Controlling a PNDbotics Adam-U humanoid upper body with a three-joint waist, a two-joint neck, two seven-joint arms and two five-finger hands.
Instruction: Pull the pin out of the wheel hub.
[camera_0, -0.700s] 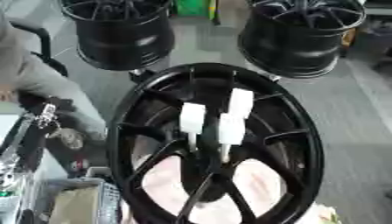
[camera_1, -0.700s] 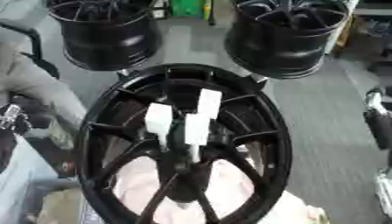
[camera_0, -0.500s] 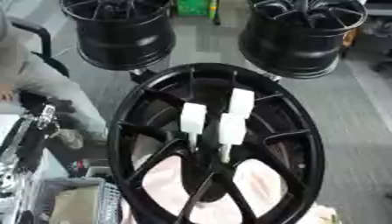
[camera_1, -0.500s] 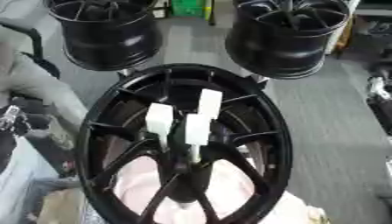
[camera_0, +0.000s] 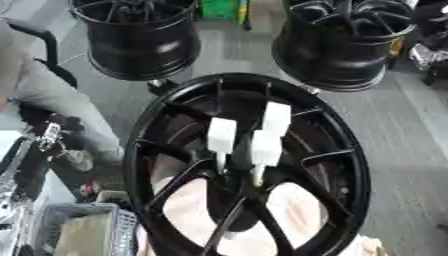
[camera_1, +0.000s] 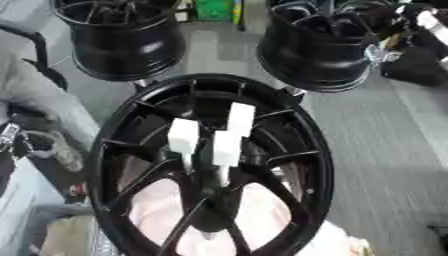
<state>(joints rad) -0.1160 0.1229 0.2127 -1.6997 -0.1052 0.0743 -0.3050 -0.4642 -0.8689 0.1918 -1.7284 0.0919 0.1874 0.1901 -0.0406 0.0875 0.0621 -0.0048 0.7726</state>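
Over the preceding moments the three white-capped pins (camera_0: 265, 147) were left unmoved, upright among the spokes at the centre of the wheel hub (camera_0: 138, 155), so extraction was judged not yet begun. The right hand (camera_1: 411, 55) had been raised toward the upper right corner, well apart from the pins; whether it was open or closed could not be told. The left hand was at the left edge of the view.

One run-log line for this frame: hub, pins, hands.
wheel hub: upright, foreground | white-capped pins: three, in hub centre | hands: left at left edge, right at upper right | background: two black wheels on floor
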